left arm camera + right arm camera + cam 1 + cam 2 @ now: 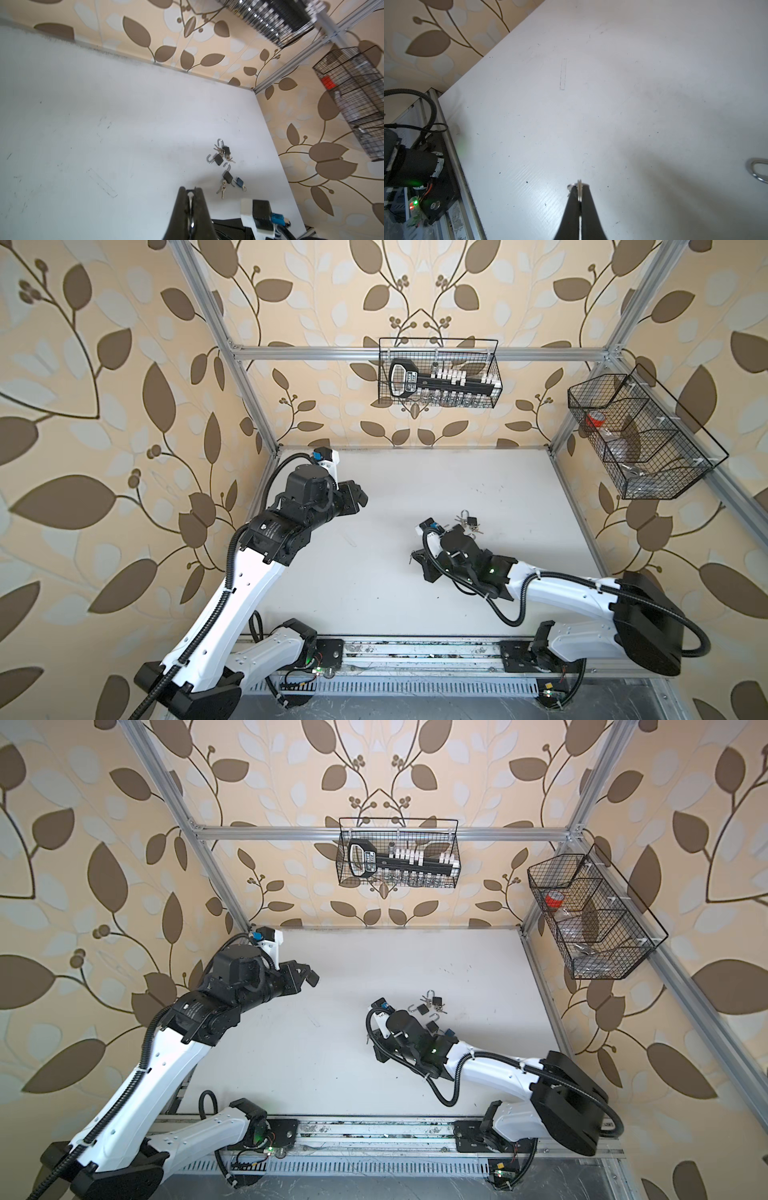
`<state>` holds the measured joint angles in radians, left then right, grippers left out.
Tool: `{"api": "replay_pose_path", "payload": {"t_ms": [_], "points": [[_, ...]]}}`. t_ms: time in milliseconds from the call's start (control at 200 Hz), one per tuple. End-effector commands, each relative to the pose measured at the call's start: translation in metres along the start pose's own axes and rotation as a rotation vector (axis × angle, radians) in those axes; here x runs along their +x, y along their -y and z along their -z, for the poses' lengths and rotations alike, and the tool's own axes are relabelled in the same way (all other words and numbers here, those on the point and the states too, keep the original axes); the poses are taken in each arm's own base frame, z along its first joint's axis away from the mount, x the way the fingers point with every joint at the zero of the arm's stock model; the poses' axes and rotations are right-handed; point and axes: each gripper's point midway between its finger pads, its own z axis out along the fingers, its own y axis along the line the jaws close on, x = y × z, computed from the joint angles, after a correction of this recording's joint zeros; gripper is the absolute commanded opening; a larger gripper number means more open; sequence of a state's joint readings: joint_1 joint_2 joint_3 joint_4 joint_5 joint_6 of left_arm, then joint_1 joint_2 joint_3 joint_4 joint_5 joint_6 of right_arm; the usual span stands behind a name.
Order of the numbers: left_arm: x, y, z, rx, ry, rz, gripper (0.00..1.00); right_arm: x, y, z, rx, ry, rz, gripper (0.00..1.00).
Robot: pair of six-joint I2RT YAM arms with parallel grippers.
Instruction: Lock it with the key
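Right wrist view: a thin silver key (579, 186) on its ring stands edge-on, pinched between the closed tips of the right gripper (579, 192) over the white table (612, 104). Behind that gripper, beside its wrist, lie open-shackled black padlocks (227, 176), a blue padlock (240, 181) and loose keys (222, 189). Well apart from them, the left gripper (359, 495) hangs raised with jaws together; whether it holds anything I cannot tell.
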<state>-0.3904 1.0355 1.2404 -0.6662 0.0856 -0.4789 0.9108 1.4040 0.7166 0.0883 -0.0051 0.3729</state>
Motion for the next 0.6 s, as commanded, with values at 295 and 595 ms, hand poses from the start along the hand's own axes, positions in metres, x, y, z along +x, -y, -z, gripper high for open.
{"api": "replay_pose_path", "payload": {"t_ms": [295, 595], "points": [[0.006, -0.098, 0.006, -0.172, -0.005, 0.353, 0.0, -0.008, -0.05, -0.081, -0.176, -0.159, -0.053, 0.0], [0.009, -0.111, 0.013, -0.212, 0.01, 0.367, 0.0, -0.016, -0.092, -0.145, -0.281, -0.221, -0.059, 0.0]]}}
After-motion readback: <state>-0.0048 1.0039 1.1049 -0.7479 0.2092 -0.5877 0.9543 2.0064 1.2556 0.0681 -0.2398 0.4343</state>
